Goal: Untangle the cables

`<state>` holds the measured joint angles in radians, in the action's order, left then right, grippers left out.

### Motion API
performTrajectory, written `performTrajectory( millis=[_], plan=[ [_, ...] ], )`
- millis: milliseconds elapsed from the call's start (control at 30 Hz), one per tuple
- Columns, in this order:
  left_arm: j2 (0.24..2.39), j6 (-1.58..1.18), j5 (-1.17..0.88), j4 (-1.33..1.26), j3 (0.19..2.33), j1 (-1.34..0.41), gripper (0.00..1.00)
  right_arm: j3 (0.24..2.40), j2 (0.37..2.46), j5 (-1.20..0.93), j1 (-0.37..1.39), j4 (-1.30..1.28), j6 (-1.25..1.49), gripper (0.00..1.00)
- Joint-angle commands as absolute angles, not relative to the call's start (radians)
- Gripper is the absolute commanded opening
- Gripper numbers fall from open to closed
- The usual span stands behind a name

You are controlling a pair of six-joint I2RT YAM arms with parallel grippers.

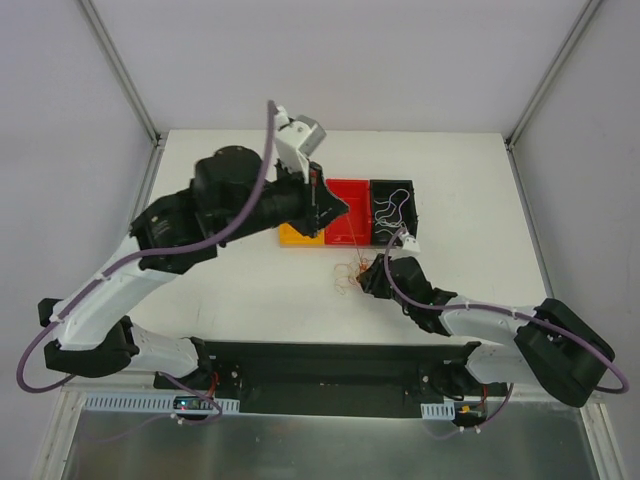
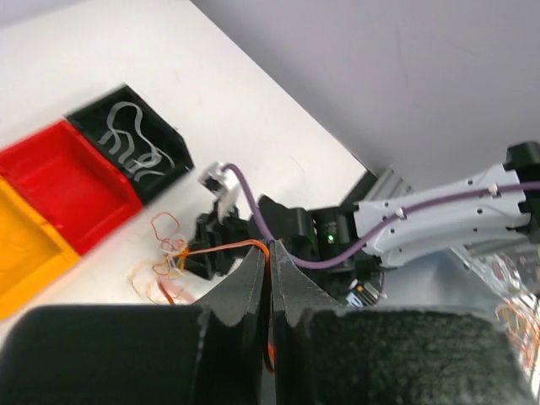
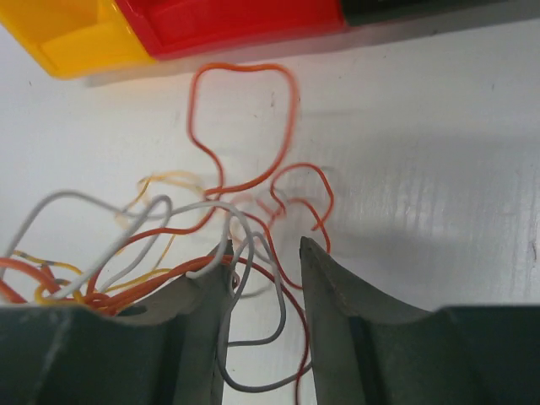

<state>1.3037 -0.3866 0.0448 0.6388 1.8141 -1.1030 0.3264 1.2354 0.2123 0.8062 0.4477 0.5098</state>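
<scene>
Orange wire (image 2: 224,246) pinched in left gripper (image 2: 270,278) | right gripper (image 3: 263,253) spread | clump (image 1: 348,276) 6 o'clock of bin (image 1: 348,192) | tug could drag unpinned clump

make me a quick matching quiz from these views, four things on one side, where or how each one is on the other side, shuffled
Things:
1. black bin
2. left gripper
3. right gripper
4. yellow bin

States:
A. open, astride the tangle
B. holds white cables
C. at the end of the row, beside the red bin
D. shut on an orange cable

Pairs: 1-B, 2-D, 3-A, 4-C
</scene>
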Motion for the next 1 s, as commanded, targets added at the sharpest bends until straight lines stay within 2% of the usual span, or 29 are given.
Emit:
performTrajectory(
  millis=[0, 267, 300, 400, 433, 567, 800, 900, 967],
  plan=[
    [1.285, -0.314, 0.144, 0.699, 2.0, -1.063, 0.0, 0.295, 1.241, 0.348, 0.801, 0.316, 0.525, 0.38],
    [1.29, -0.284, 0.164, 0.699, 2.121, -1.008, 0.0, 0.262, 1.229, 0.385, 0.769, 0.299, 0.529, 0.31],
    [1.295, -0.272, 0.176, 0.703, 2.15, -1.005, 0.0, 0.258, 1.227, 0.385, 0.764, 0.299, 0.535, 0.33],
    [1.321, -0.242, 0.187, 0.71, 2.27, -1.005, 0.0, 0.253, 1.224, 0.382, 0.758, 0.295, 0.531, 0.55],
    [1.331, -0.238, 0.186, 0.713, 2.302, -1.005, 0.0, 0.256, 1.224, 0.382, 0.759, 0.29, 0.523, 0.59],
    [1.353, -0.238, 0.175, 0.715, 2.336, -1.005, 0.0, 0.271, 1.204, 0.355, 0.758, 0.258, 0.505, 0.64],
    [1.309, -0.308, 0.123, 0.709, 2.078, -1.003, 0.0, 0.285, 1.063, 0.063, 0.781, 0.311, 0.321, 0.68],
    [1.243, -0.368, 0.074, 0.661, 1.837, -1.005, 0.0, 0.322, 1.02, 0.011, 0.779, 0.23, 0.31, 0.75],
    [1.185, -0.414, 0.061, 0.599, 1.601, -1.003, 0.0, 0.351, 1.005, -0.075, 0.778, 0.18, 0.307, 0.77]
  ],
)
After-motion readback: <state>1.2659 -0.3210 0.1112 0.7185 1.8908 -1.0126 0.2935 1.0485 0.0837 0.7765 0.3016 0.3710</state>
